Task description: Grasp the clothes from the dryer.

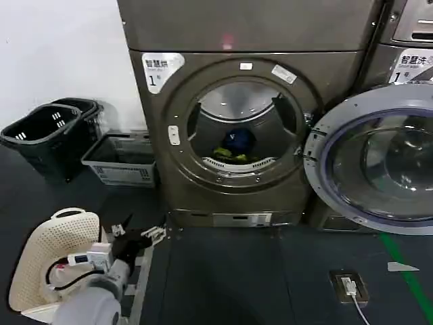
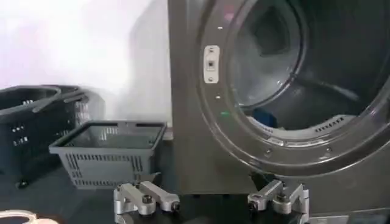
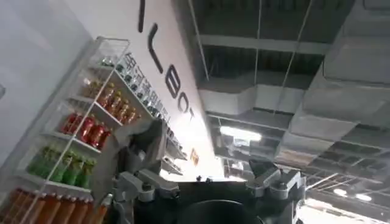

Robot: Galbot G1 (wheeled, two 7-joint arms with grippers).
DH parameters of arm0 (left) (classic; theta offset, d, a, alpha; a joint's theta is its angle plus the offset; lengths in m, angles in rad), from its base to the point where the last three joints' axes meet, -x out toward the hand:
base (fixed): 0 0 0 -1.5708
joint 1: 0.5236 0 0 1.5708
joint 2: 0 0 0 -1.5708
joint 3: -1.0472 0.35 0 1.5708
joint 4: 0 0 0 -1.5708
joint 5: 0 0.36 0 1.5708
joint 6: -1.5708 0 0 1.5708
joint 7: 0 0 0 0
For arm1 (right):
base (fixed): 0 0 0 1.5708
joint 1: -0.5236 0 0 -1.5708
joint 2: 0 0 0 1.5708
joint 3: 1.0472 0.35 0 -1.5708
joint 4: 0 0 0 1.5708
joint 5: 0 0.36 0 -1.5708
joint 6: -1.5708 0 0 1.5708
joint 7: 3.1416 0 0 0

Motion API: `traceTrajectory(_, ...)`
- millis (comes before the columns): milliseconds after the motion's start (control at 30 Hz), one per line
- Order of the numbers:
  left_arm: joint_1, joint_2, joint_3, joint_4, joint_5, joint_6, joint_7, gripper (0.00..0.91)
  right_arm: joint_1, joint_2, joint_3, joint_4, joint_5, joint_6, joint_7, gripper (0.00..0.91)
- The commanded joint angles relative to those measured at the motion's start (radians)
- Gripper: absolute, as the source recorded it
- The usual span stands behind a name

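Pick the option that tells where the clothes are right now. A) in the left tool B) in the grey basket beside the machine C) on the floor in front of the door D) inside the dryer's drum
D: the dark blue garment and the yellow-green cloth lie at the bottom of the drum of the dryer, whose door is swung open, while the left tool is open and holds nothing.
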Motion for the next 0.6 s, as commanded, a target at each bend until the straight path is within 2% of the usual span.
traceTrajectory(33, 0.001, 0.002, 0.003, -0.006, 0.015, 0.049, 0.003, 0.907, 0.001, 0.000, 0.001, 0.000, 0.004, -0.001, 0.004, 0.907)
traceTrajectory(600, -0.004, 0.004, 0.008, 0.002, 0.000, 0.049, -0.001, 0.907, 0.007, 0.003, -0.004, -0.005, 0.005, -0.001, 0.004, 0.907)
